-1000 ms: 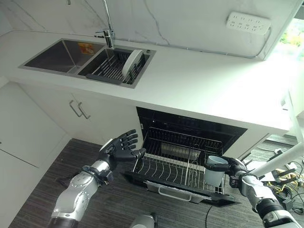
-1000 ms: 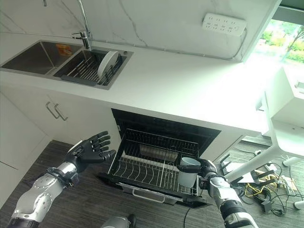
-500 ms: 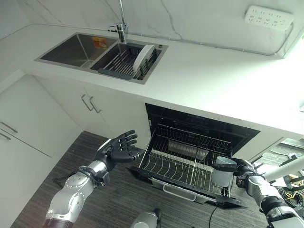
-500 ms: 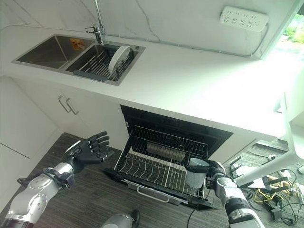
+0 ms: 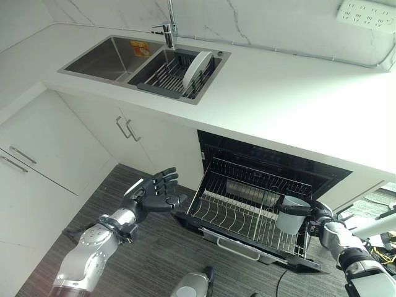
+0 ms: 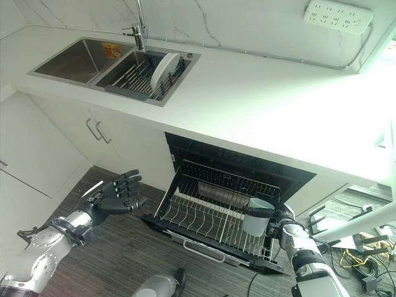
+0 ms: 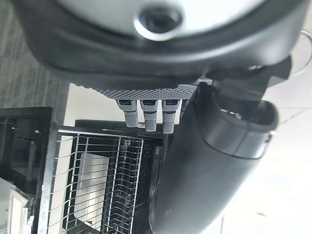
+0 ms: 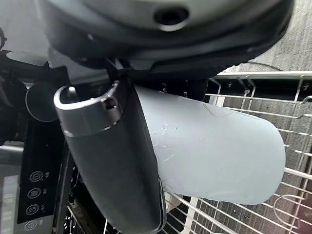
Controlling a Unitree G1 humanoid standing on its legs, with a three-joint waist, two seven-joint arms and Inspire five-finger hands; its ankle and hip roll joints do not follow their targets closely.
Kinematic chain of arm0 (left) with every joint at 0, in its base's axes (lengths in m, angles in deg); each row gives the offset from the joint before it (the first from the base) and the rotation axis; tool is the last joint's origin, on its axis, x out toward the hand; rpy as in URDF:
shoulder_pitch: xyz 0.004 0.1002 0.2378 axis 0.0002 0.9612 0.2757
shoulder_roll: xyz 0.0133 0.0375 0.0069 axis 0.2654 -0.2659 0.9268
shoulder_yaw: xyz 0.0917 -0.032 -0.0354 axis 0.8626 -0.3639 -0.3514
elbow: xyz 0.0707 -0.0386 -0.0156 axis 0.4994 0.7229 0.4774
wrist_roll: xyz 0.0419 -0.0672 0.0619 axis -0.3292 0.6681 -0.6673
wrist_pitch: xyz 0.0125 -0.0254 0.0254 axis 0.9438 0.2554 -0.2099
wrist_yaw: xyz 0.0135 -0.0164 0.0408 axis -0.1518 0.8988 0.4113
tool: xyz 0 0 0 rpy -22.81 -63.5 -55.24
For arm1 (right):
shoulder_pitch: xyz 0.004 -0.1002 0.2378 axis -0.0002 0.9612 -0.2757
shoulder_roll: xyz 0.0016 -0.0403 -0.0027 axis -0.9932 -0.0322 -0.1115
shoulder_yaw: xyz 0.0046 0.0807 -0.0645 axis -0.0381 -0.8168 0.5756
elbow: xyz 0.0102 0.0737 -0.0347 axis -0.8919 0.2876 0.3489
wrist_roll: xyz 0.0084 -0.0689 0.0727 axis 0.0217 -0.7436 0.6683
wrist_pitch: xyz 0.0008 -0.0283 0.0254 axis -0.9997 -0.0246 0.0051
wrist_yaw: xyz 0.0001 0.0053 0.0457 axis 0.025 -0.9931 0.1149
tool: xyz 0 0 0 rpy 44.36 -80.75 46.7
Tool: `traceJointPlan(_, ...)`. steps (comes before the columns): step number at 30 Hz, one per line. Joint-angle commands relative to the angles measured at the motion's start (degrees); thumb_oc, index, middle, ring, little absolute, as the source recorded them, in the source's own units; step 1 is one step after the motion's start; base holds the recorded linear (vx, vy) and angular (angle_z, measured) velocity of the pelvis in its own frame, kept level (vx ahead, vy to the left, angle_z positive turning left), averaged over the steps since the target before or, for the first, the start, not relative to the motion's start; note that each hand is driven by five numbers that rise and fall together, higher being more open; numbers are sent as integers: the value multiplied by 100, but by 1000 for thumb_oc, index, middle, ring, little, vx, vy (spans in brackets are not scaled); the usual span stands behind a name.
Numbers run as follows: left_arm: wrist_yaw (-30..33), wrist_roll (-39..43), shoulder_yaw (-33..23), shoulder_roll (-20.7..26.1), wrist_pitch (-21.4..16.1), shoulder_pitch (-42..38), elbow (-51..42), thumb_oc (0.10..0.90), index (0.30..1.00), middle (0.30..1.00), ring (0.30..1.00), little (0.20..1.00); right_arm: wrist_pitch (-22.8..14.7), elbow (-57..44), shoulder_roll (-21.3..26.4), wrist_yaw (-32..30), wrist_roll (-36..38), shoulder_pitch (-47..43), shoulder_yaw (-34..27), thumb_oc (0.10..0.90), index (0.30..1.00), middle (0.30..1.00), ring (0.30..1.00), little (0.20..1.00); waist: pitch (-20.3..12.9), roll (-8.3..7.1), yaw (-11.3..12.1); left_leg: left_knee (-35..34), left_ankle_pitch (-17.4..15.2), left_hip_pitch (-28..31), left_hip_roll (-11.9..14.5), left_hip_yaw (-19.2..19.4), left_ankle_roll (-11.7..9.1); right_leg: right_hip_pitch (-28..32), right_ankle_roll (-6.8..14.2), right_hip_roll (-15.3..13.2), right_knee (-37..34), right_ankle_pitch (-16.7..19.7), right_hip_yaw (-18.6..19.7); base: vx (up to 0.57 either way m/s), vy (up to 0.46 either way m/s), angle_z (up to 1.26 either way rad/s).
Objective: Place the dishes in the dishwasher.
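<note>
Cup (image 5: 291,215) sits clamped in the right hand (image 5: 317,215), fingers wrapped around it, at the right end of the pulled-out rack (image 5: 247,213) of the dishwasher (image 5: 272,173). Against a second ago it looks about as high over the wires, so it isn't set down yet. Left hand (image 5: 151,195) stays empty, fingers apart. A plate (image 5: 197,65) waits in the sink (image 5: 102,55).

One cup (image 5: 291,213), one plate (image 5: 197,67), one rack (image 5: 247,210), one power strip (image 6: 338,16)
</note>
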Motion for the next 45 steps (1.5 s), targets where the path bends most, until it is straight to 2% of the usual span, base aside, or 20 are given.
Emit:
traceJointPlan(1,-54,336,-207,234,-722,-261,-760,800,900,900,900,900,-634,3,422,-103,80,-480,-105,400,300,300,300,300,-358,102,34,254,-333,-12,627,331,-564,-493,42,-63,698,-743,146,-34,3,0)
traceJointPlan(9,-20,430,-226,324,-782,-249,-723,800,900,900,900,900,-517,92,597,-183,-272,-509,-13,400,300,300,300,300,-287,144,-9,254,-269,-80,634,339,-573,-584,62,-73,698,-662,180,-10,1,1)
traceJointPlan(25,48,460,-126,378,-777,-290,-721,800,900,900,900,900,-632,262,582,-256,-509,-404,56,400,300,300,300,300,-295,173,-84,254,-295,-59,663,431,-567,-631,96,-84,698,-622,246,10,-1,-1)
traceJointPlan(26,60,472,-116,385,-786,-289,-726,800,900,900,900,900,-621,272,586,-236,-493,-403,66,438,356,356,356,356,-293,175,-86,254,-295,-61,665,434,-568,-636,97,-85,698,-621,247,0,0,0)
traceJointPlan(27,58,479,-112,383,-779,-295,-730,800,900,900,900,900,-600,299,581,-232,-490,-419,68,566,549,549,549,549,-293,177,-80,254,-294,-64,663,430,-569,-638,98,-86,698,-619,248,0,0,0)
traceJointPlan(28,47,486,-122,386,-768,-302,-722,800,900,900,900,900,-594,323,592,-215,-517,-419,57,566,549,549,549,549,-290,179,-84,254,-291,-67,662,431,-569,-641,100,-85,698,-615,252,0,0,0)
traceJointPlan(29,52,492,-127,392,-756,-304,-727,800,900,900,900,900,-579,319,600,-207,-538,-417,58,800,900,900,900,900,-291,179,-87,254,-292,-67,664,434,-569,-642,102,-86,698,-616,253,0,0,0)
traceJointPlan(45,98,469,-136,413,-762,-266,-710,800,900,900,900,900,-827,-38,532,-406,-321,-325,11,800,900,900,900,900,-309,123,-103,254,-320,-28,631,405,-532,-623,123,-57,698,-606,324,0,0,0)
